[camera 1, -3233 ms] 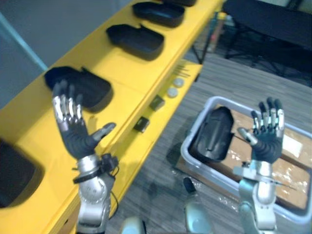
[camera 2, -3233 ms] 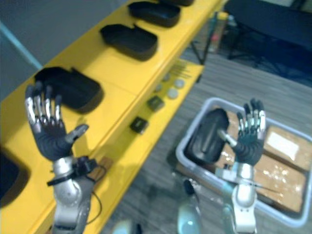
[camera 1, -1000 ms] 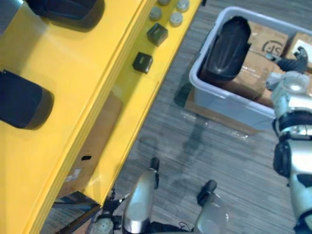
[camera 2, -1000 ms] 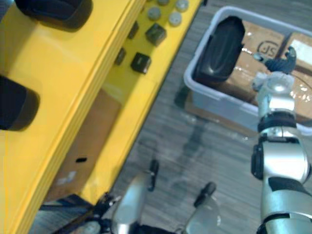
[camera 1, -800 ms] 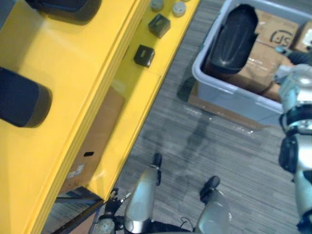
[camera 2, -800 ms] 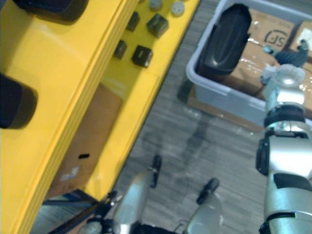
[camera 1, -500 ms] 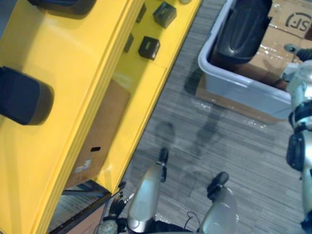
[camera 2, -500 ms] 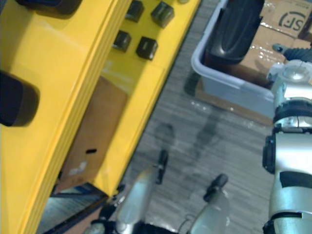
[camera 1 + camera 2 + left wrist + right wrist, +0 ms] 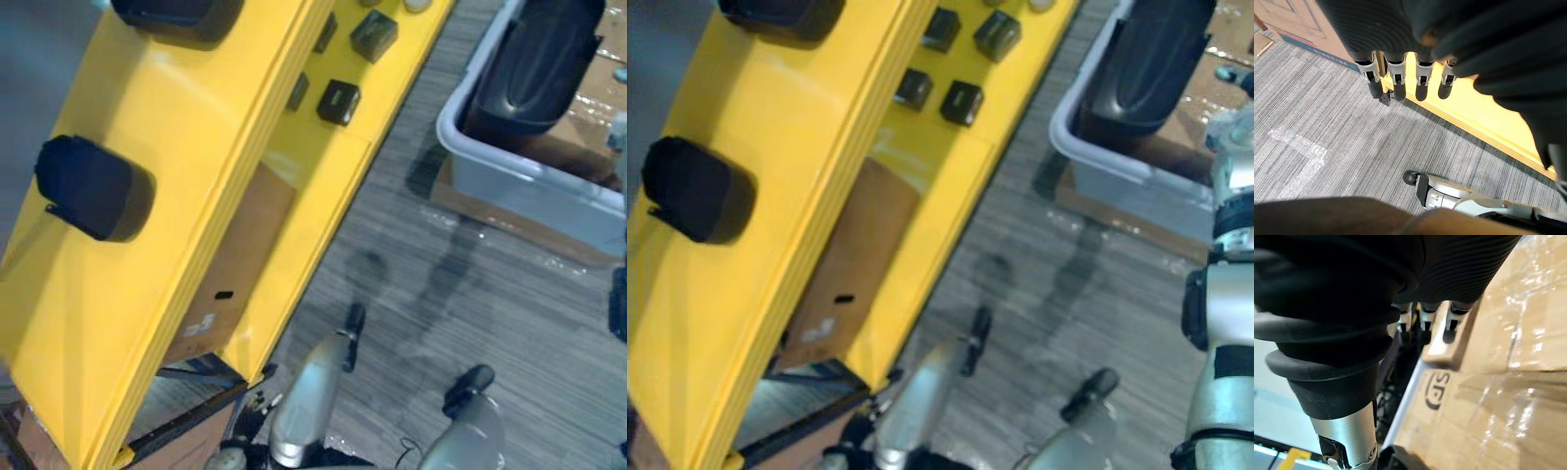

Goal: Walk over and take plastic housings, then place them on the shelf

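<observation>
Left eye view looks down on a yellow shelf (image 9: 196, 127) that runs from 7 o'clock up to 12. On its top board a black housing (image 9: 93, 186) lies at 9 o'clock. A second housing (image 9: 176, 10) sits at 11 o'clock, cut by the edge; the two are well apart. On the lower ledge, at 12 to 1 o'clock, stand small black blocks (image 9: 961, 102), close together but apart. Under the shelf, just off centre toward 8 o'clock, a brown carton (image 9: 230, 264) shows.

At 2 o'clock a grey bin (image 9: 509, 181) stands on the grey carpet floor (image 9: 470, 294), near the shelf's end but not touching it. A third housing (image 9: 534, 59) rests tilted inside the bin at 1 o'clock, against the wall nearest the shelf, with brown boxes (image 9: 1508, 382) beside it.

Left wrist view shows the left hand (image 9: 1397, 81) hanging over the floor by the shelf's foot. Its fingers (image 9: 1421, 81) are straight, side by side, and hold nothing.

Right wrist view shows the right hand (image 9: 1424, 318) above the taped boxes in the bin. Its fingers look straight and bare of any load, clear of the boxes, though little of them shows. Neither hand touches a housing.
</observation>
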